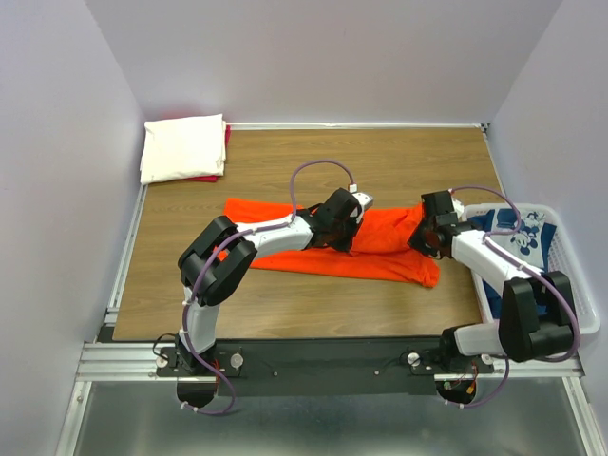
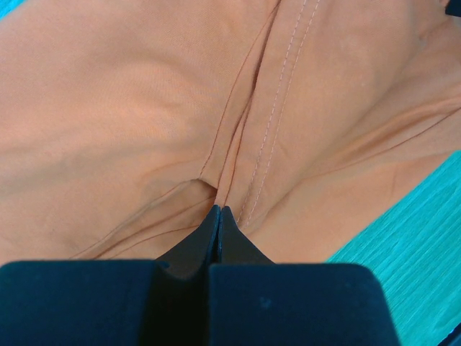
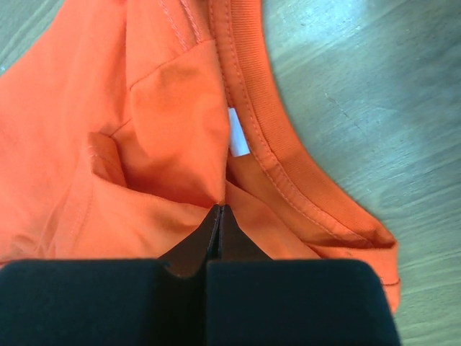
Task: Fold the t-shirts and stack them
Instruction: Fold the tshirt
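Left gripper (image 2: 218, 210) is pinched tight on a ridge of the orange shirt (image 1: 380, 252). Right gripper (image 3: 220, 209) is clamped on cloth beside the collar (image 3: 288, 144). The shirt lies mid table (image 1: 285, 161), bunched lengthwise. I'd lift both ends level with even tension, then lay the fold flat. Folded cream shirt (image 1: 182, 147) sits far left.

Nothing in any view can be read: no words, numbers or brand marks. The only label is a small white tag (image 3: 237, 132) sewn inside the neckline of the orange t-shirt (image 3: 169, 122), and its face looks blank in the right wrist view. At the right, the navy t-shirt (image 1: 532, 239) in the basket (image 1: 576, 271) has a white cartoon print, too small to show any lettering.
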Robot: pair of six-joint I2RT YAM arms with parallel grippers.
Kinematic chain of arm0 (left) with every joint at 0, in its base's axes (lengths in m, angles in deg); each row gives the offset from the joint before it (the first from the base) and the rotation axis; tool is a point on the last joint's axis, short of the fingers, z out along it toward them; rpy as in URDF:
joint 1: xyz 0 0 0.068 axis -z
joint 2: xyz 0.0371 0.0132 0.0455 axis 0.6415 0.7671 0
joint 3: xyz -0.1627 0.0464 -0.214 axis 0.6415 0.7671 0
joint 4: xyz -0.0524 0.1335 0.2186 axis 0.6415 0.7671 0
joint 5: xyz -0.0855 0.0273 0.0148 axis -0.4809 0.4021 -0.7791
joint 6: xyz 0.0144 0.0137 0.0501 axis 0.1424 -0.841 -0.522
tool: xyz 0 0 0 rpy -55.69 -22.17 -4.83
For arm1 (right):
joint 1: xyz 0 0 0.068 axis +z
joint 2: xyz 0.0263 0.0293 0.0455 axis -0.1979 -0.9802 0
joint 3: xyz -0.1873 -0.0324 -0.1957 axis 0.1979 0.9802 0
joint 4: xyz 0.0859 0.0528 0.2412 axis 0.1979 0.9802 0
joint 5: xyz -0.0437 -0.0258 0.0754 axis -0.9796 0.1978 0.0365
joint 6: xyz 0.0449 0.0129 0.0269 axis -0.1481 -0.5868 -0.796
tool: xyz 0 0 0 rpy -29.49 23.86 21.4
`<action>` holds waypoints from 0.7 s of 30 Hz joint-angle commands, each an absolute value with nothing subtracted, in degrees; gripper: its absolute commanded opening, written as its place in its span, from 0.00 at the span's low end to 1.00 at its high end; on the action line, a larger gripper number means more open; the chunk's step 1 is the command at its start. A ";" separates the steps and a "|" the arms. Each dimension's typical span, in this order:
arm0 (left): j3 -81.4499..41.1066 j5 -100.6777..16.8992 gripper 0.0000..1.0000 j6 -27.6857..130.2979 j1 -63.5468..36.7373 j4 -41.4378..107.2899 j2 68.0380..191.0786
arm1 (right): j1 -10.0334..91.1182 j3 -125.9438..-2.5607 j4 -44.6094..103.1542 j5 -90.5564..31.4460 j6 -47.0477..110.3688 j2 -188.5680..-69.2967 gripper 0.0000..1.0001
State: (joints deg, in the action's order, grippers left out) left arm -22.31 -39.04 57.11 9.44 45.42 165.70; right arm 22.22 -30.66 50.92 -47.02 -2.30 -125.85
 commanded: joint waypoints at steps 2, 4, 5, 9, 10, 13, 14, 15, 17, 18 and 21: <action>-21.57 -39.78 0.00 57.39 9.31 45.14 166.21 | 21.70 -28.87 50.83 -49.59 -2.92 -123.53 0.00; -21.57 -39.69 0.00 57.48 9.31 45.05 166.13 | 21.61 -28.00 51.00 -49.59 -2.83 -123.09 0.00; -21.57 -39.61 0.00 57.48 9.31 45.14 166.21 | 21.61 -27.73 51.09 -49.59 -2.92 -122.65 0.00; -21.65 -39.25 0.00 57.66 9.23 45.23 166.39 | 21.61 -26.50 51.18 -49.59 -2.92 -121.86 0.00; -21.74 -39.34 0.00 57.74 9.23 45.31 166.39 | 21.52 -26.32 51.18 -49.59 -2.92 -121.77 0.00; -21.83 -39.60 0.00 57.92 9.23 45.31 166.21 | 21.52 -25.88 51.26 -49.41 -2.84 -121.94 0.00; -21.74 -39.78 0.00 57.92 9.23 45.31 166.13 | 21.52 -25.80 51.26 -49.33 -3.01 -121.86 0.00; -21.83 -39.69 0.00 57.83 9.23 45.31 165.95 | 21.52 -25.62 51.18 -49.50 -3.01 -121.77 0.00; -21.83 -39.78 0.00 57.66 9.23 45.49 165.69 | 21.61 -25.53 51.26 -49.68 -2.92 -121.33 0.00; -21.83 -39.69 0.00 57.74 9.23 45.49 165.51 | 21.52 -25.45 51.18 -49.85 -2.92 -121.07 0.01; -21.92 -39.78 0.00 57.48 9.23 45.75 165.51 | 21.52 -25.27 51.35 -49.77 -2.83 -120.45 0.00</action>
